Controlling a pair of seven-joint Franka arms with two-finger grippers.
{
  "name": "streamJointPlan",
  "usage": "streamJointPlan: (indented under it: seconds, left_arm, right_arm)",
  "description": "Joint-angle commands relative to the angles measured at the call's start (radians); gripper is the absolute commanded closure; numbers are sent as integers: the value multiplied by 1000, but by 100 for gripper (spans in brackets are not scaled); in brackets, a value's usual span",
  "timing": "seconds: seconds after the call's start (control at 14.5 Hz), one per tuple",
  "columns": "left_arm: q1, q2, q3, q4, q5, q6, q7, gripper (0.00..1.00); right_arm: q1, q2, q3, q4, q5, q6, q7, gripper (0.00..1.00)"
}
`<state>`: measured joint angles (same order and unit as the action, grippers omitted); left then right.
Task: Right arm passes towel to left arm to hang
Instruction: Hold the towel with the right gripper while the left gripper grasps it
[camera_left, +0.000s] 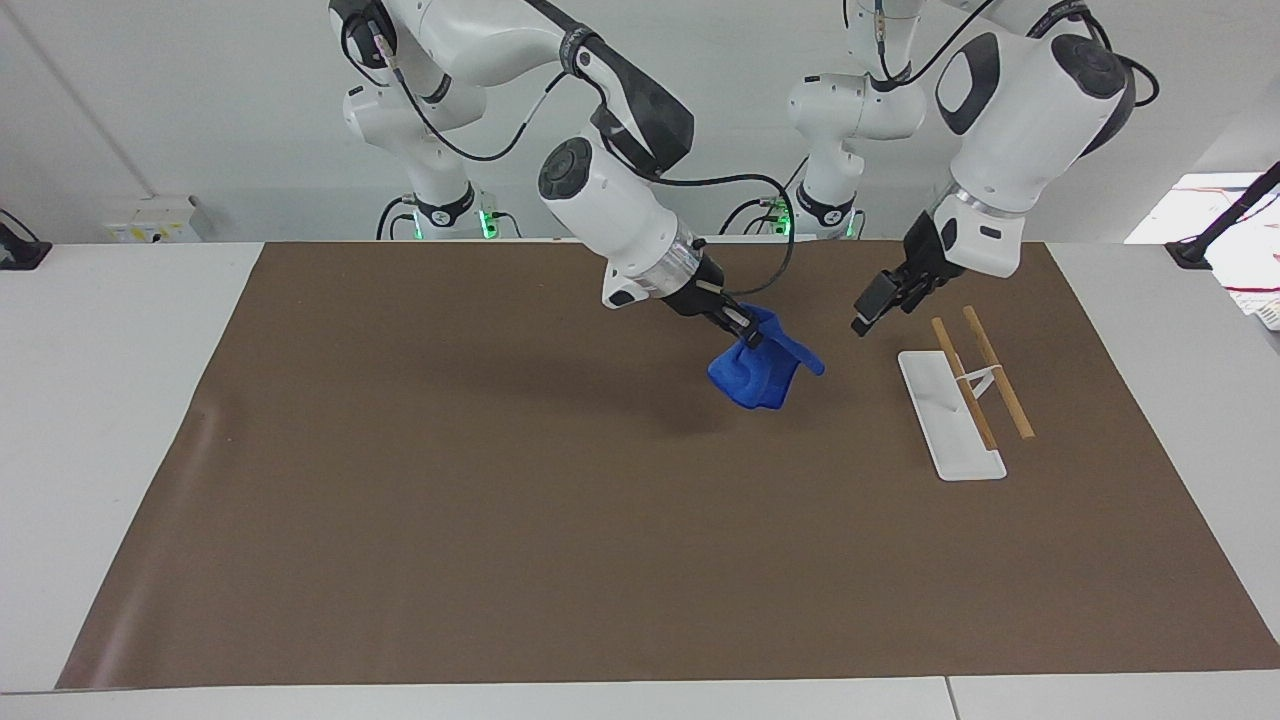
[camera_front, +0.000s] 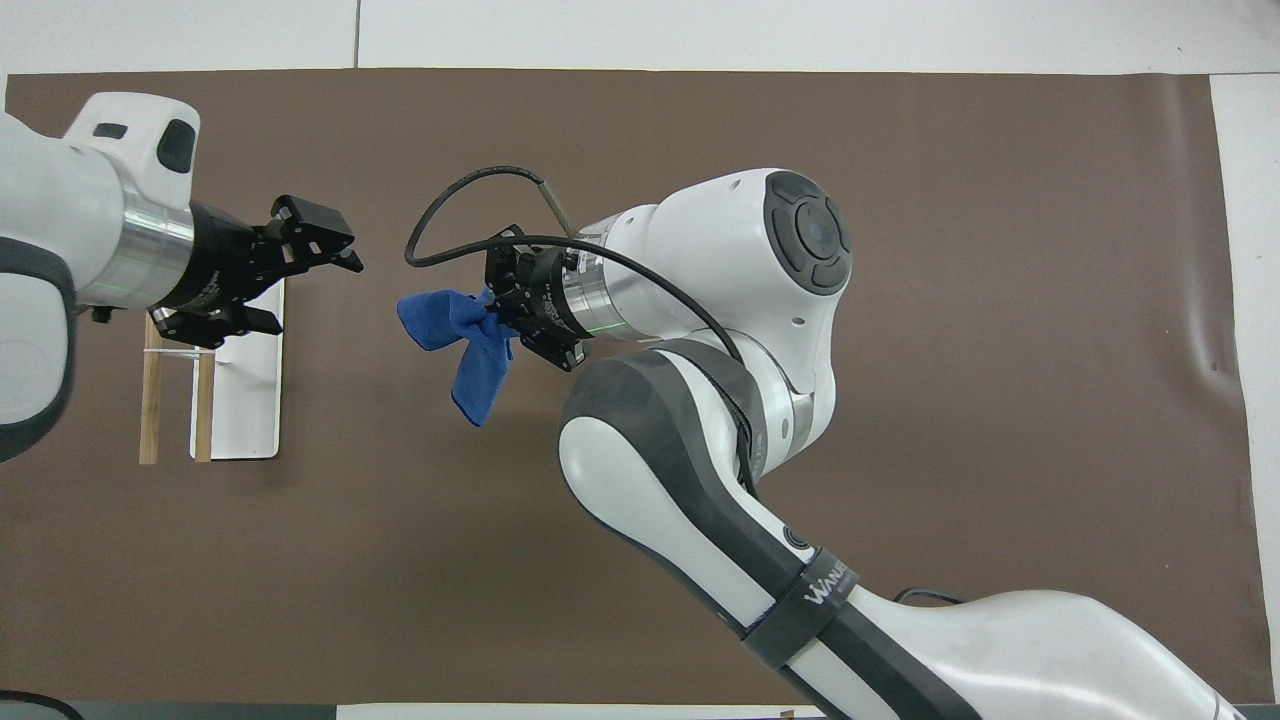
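**Two grippers closing on one blue towel in mid-air**

Two white robot arms meet near the centre right of the facing view, above a brown paper-like mat (camera_left: 400, 500) on a white table (camera_left: 100, 450). The right arm's black claw gripper (camera_left: 742, 333) is clamped on a bunched corner of the bright royal-blue microfibre towel (camera_left: 755, 375), which hangs in the air over the mat. In the overhead view the cloth splits into two drooping lobes (camera_front: 465, 345), one pointing at the other arm.

The left arm's black claw gripper (camera_left: 872, 305) hovers just beside the towel, apart from it, over the mat and above the hanging rack of two wooden rods on a white flat base (camera_left: 965, 400). Its fingers (camera_front: 310, 225) look spread wide in the overhead view.

You should watch three risks, as I judge them. The left fingers may close on air, since only a thin lobe faces them. If the right gripper lets go early, the towel drops onto the mat. The left wrist sits high above the rods, but a careless swing down could knock the rack.
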<state>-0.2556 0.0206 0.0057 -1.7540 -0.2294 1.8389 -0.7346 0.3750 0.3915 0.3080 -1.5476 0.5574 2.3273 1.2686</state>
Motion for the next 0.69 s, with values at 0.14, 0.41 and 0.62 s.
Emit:
streamJointPlan:
  seconds: [0.14,0.41,0.62]
  left_arm:
    - [-22,88,11,-21,-96,69,-138,0]
    - [-24,133,11,-27,-156,85,-248,1]
    - [-56,145,11,-44,-157,97,-319,2]
  right_arm:
    - [-10,-14,2,-32,22,18,0,100]
    - [-10,-16,2,-34,22,18,0,100]
    - [-10,-14,2,-40,22,20,-2,100]
